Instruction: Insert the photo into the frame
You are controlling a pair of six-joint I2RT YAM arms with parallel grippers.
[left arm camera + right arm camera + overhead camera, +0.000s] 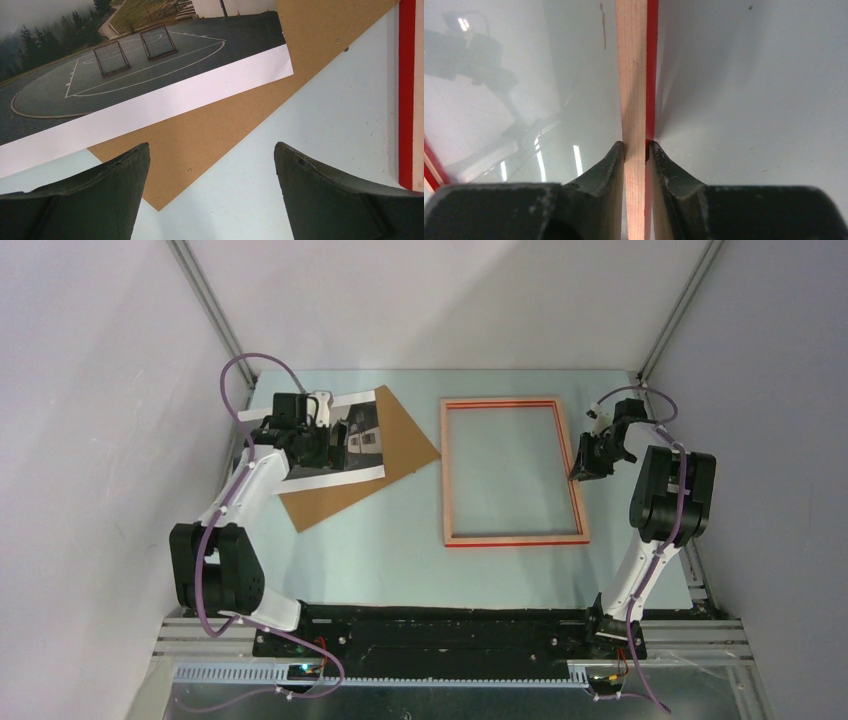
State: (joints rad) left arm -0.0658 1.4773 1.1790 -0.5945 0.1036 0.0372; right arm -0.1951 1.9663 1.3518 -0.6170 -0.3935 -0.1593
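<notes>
From above, we find the frame (447, 475) lying flat on the table (400, 560), pale wood up, with the right gripper (580, 472) at its right rail. The photo (365, 445) rests on the brown backing board (405, 440), left of the frame and under the left gripper (330, 440).

Left wrist: the jaws stand wide apart, empty, above the board.

Right wrist: the fingers (609, 165) pinch the frame's rail.

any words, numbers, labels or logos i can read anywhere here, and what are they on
No readable text in any view.
The photo: only painted court lines, no letters or numbers; its white margin is blank.
The backing board: plain brown, no label.
The frame: bare wood and a red edge, no brand or mark.
Any fine print would be too small to read in the top view.
</notes>
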